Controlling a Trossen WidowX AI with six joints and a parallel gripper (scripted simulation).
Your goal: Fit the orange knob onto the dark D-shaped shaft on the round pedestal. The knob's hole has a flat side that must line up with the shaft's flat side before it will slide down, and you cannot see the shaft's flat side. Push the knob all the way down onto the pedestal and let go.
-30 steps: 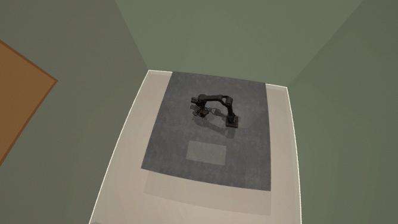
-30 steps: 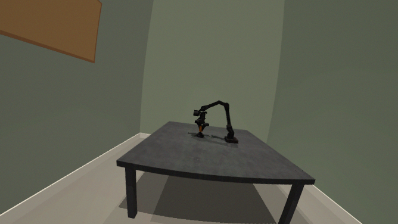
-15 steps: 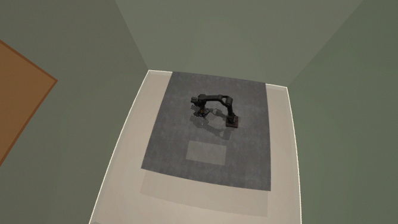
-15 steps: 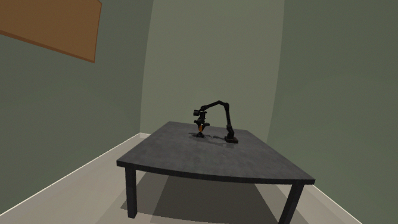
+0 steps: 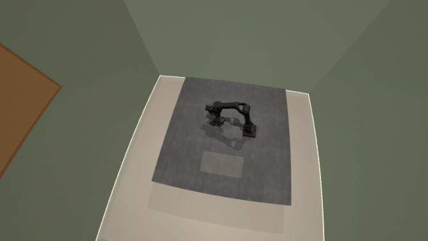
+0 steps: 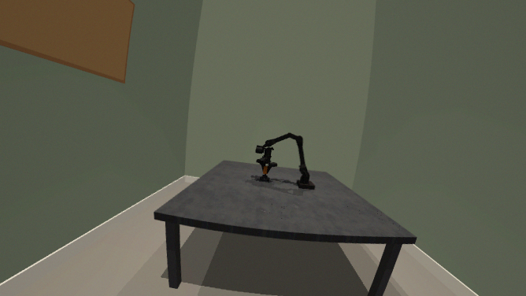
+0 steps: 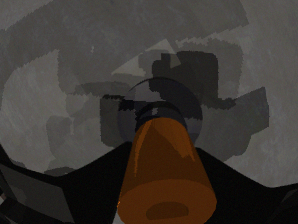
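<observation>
My gripper (image 6: 264,172) (image 7: 162,151) is shut on the orange knob (image 5: 217,120) (image 6: 264,169) (image 7: 167,170), one dark finger on each side of it. The knob is a tapered orange piece with a recess in its near end, held roughly upright. Directly beneath it is the dark round pedestal (image 6: 264,179) (image 7: 191,102). In the wrist view a smaller dark round part shows just past the knob's far end, in the middle of the pedestal. The knob hides most of this part. The shaft's flat side and any gap between knob and shaft cannot be made out.
The black arm (image 5: 227,105) (image 6: 301,153) reaches over the grey table (image 5: 263,166) (image 6: 236,205) from its base (image 5: 249,131) (image 6: 305,184). Shadows of the arm fall around the pedestal. A pale rectangle (image 5: 222,164) shows on the table top in the top view.
</observation>
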